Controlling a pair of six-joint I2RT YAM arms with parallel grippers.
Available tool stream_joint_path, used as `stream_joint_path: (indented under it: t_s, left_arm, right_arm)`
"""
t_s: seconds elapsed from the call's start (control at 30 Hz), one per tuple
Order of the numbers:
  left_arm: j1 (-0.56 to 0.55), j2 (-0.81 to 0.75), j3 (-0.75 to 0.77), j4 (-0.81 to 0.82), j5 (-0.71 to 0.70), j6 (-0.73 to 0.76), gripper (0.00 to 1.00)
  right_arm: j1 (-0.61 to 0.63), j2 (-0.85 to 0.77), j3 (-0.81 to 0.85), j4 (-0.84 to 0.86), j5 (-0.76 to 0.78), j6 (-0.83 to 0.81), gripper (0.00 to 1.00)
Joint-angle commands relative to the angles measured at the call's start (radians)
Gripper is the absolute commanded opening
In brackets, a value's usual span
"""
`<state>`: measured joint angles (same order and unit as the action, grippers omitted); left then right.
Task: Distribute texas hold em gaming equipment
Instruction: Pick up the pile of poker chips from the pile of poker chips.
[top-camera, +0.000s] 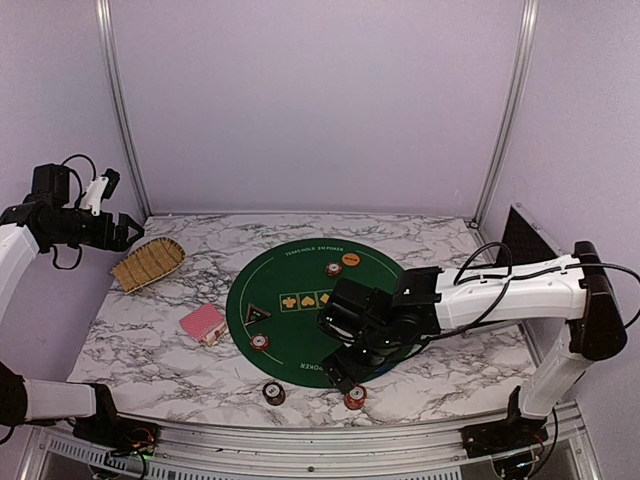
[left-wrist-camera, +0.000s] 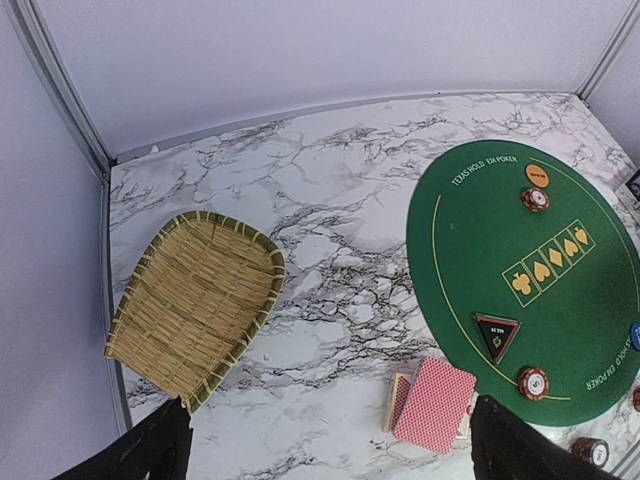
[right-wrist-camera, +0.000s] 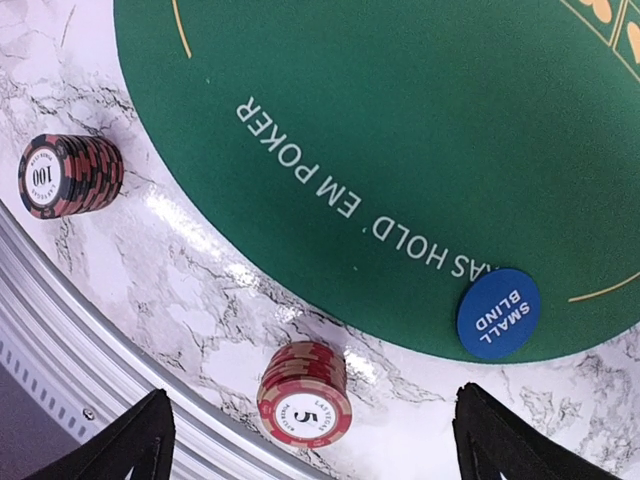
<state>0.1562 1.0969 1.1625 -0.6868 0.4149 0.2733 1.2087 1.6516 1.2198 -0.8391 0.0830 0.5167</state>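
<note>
Right wrist view is the one that matters for me: my right gripper (right-wrist-camera: 312, 393) is spread wide and holding nothing. It hangs just off the near edge of the mat (right-wrist-camera: 400, 120), with the 5 stack (right-wrist-camera: 303, 392) pretty much dead centre between the fingers. So my guess is the step in hand is grabbing that stack and moving it to a seat on the mat.

How I'd do it well:
- drop straight down, no sideways drift, since the stack is already lined up
- go low before closing, so I pinch the bottom chips too and don't just lift the top few
- close gently, because a tall stack can shear and spill
- watch the metal rail (right-wrist-camera: 120, 330), which runs close on the side away from the mat

The blue button (right-wrist-camera: 498, 313) sits right on the mat's near rim, off to one side of the stack and clear of my fingers. The 100 stack (right-wrist-camera: 68, 176) is off the mat as well, further along the same edge the other way.

My left gripper (left-wrist-camera: 330, 402) is wide open and empty, parked high and well left of the mat. The basket (left-wrist-camera: 195, 305) is below it, and the cards (left-wrist-camera: 435, 405) are just off the mat's left edge.
</note>
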Motion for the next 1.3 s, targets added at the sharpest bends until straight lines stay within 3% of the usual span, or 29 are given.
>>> stream_joint_path:
  t_s: [0.0, 1.27]
  left_arm:
    - [0.005, -0.015, 0.015, -0.034, 0.016, 0.006, 0.99]
    - [0.005, -0.005, 0.023, -0.041, 0.029, 0.009, 0.99]
  right_arm:
    - [0.017, -0.018, -0.024, 0.019, -0.043, 0.034, 0.95]
    - [0.042, 0.120, -0.080, 0.080, -0.022, 0.017, 0.62]
